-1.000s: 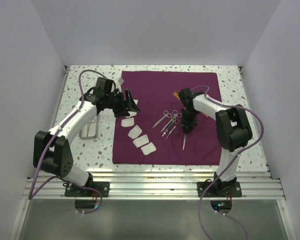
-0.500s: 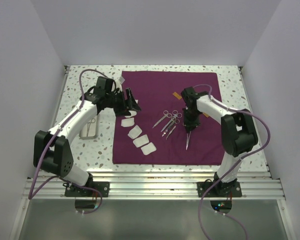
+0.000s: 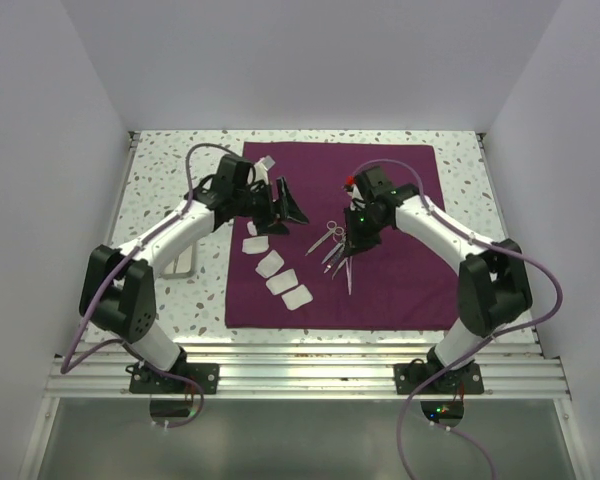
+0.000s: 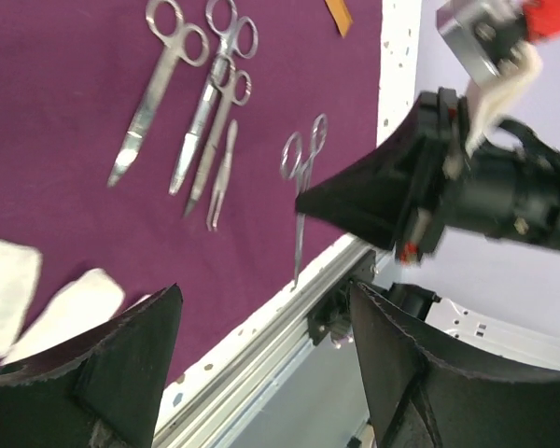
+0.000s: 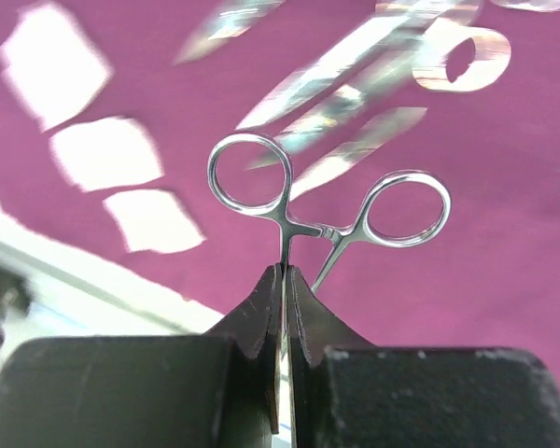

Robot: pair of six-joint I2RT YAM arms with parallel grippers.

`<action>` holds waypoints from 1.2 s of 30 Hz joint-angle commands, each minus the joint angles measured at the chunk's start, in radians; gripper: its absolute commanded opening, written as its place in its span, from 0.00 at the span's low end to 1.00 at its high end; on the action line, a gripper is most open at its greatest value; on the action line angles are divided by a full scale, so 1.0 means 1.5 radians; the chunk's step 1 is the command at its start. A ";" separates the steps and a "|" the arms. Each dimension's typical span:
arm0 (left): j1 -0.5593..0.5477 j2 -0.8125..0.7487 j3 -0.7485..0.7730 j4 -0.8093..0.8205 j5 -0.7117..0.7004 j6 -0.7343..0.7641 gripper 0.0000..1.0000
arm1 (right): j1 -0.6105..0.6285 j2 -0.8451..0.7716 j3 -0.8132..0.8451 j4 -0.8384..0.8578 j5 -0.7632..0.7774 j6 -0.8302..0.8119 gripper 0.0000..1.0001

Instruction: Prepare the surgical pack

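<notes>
The right end effector (image 5: 285,273) is pinched nearly closed on the shank of ring-handled forceps (image 5: 329,213), whose rings stick out past its fingertips. It holds them over the middle of the maroon cloth (image 3: 400,290), which runs from the far edge of the counter (image 3: 165,165) to the near edge. More steel scissors (image 3: 330,240) lie on the cloth just beside them. The left end effector (image 4: 263,291) gapes wide and holds nothing, above the cloth's left border. White gauze squares (image 3: 282,283) run diagonally toward the near edge. The metal tray (image 3: 180,263) sits toward the left edge, partly hidden by the left arm.
</notes>
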 commanded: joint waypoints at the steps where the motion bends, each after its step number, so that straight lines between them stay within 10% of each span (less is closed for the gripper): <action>1: -0.031 0.021 0.030 0.069 0.033 -0.046 0.76 | 0.054 -0.059 0.030 0.036 -0.066 0.005 0.00; 26: -0.061 0.042 -0.033 0.147 0.057 -0.120 0.40 | 0.102 -0.095 0.038 0.082 -0.104 0.060 0.00; 33: -0.060 0.044 -0.035 0.147 0.072 -0.116 0.00 | 0.101 -0.081 0.060 0.079 -0.111 0.057 0.00; 36: -0.048 0.036 -0.007 0.093 0.045 -0.062 0.00 | 0.102 -0.067 0.090 0.035 -0.094 0.046 0.09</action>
